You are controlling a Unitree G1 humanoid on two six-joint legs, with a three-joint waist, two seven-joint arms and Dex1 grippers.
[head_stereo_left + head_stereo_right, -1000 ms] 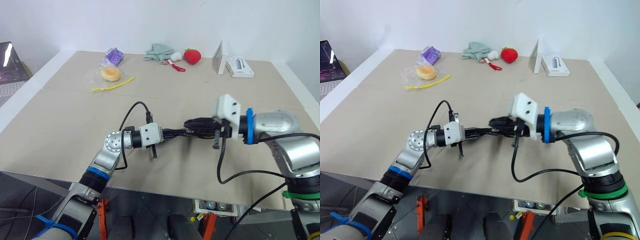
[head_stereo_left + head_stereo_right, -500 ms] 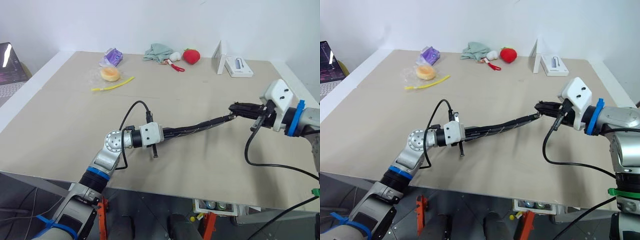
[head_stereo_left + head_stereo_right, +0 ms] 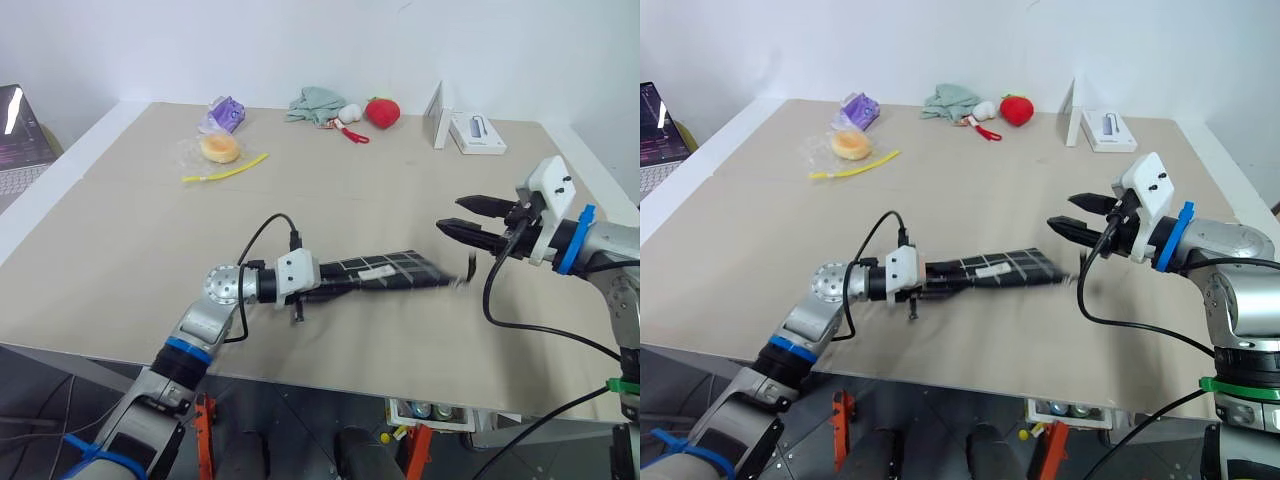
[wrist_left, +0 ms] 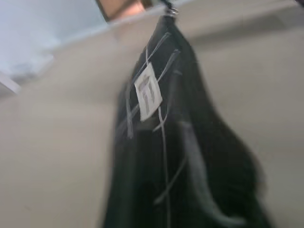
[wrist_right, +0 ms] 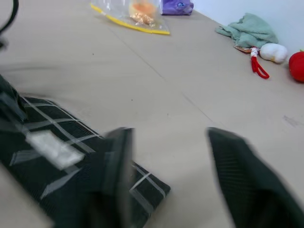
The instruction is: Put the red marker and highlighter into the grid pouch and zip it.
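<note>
Laptop (image 3: 18,135) at far left edge. Bun in clear bag (image 3: 221,148), yellow strip (image 3: 226,169), purple packet (image 3: 225,112) on tabletop (image 3: 120,250) rear left. Left gripper (image 3: 325,288) near front edge, at end of grid pouch (image 3: 385,272); fingers nearly closed, pinching it. Pouch stretches out from the grip, white label up. Green cloth (image 3: 316,102), strawberry plush (image 3: 383,112), white box (image 3: 478,133) at rear. Right gripper (image 3: 462,227) above tabletop, just past pouch's right end, 2 fingers spread, empty. Marker, highlighter: can't tell where.
</note>
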